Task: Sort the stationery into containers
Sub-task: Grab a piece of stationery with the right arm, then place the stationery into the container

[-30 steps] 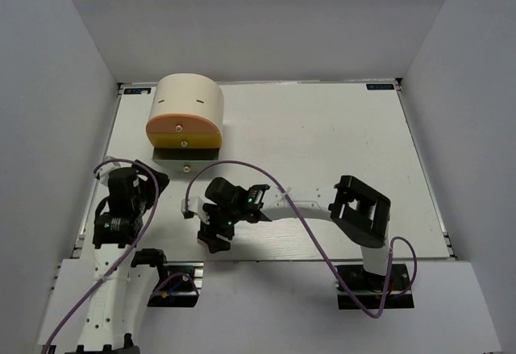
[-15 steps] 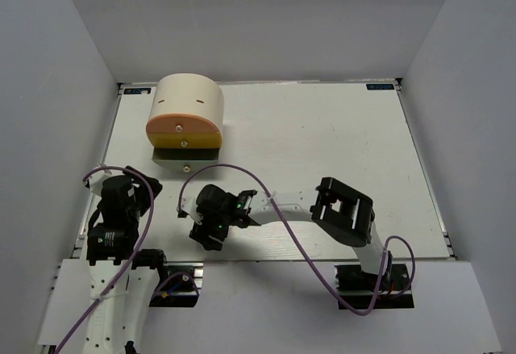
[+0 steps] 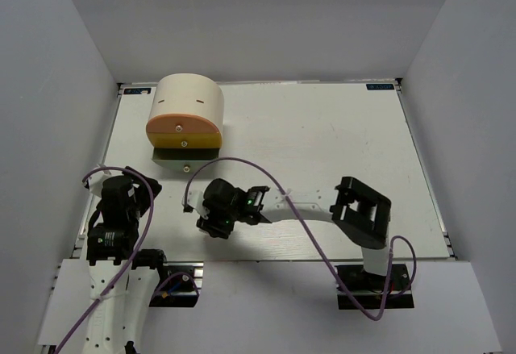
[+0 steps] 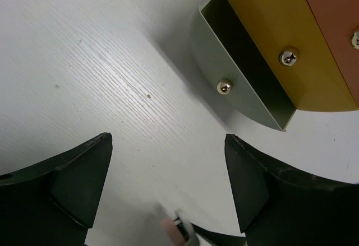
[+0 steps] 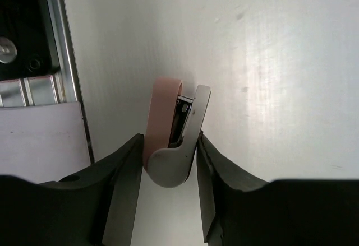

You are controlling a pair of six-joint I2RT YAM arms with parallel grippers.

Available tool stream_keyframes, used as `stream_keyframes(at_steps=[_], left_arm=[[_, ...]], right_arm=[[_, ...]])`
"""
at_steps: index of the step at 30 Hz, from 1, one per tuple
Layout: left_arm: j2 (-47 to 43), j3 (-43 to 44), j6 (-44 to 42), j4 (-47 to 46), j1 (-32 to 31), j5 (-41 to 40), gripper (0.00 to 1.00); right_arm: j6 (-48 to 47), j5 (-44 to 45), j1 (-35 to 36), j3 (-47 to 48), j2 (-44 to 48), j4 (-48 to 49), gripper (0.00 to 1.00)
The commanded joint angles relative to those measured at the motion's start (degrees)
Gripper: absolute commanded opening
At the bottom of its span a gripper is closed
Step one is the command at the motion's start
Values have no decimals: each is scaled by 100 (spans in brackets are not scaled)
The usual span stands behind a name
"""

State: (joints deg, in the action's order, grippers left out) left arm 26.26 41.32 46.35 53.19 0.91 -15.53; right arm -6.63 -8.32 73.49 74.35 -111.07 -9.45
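Right gripper [image 3: 211,229], seen from the top external camera, is down at the table [image 3: 322,144] on the near side of the cream box [image 3: 189,104]. It sits a little right of the box's pulled-out bottom drawer [image 3: 187,159] and clear of it. What it holds is hidden under the wrist from here.

From the left wrist, the left gripper [image 4: 168,145] is spread wide with nothing between its jaws, looking at the open drawer. A blurred pink scrap shows at the bottom edge, nearer than the box.

On the right wrist, the fingers [image 5: 132,162] pinch a small pink-and-grey piece [image 5: 162,106] of stationery from both sides as it moves with them just off the table.

This looks like the pick-up step. Next, I judge, comes the rest of the lift, a carry toward the box, and a release over the drawer's dark opening.
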Motion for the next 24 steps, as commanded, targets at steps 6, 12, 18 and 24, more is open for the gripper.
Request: stream_keyframes(at_steps=[6,12,18,24], left_arm=[[-68,113,-21,-10,-12,-29,92],[-68,113,-21,-63,-12,24,92],[-16,113,-73,-63,-12,76,92],[-16,113,-73,-116,-12,129,92]], right_arm=[[-882,480,-607,326,1043,461,30],[-1550,1040,-1012,730,921,866,28],[-2113,1447,-1241,1275,472,1524,28],[-2711,1578,-1250,1328,138,2052,28]])
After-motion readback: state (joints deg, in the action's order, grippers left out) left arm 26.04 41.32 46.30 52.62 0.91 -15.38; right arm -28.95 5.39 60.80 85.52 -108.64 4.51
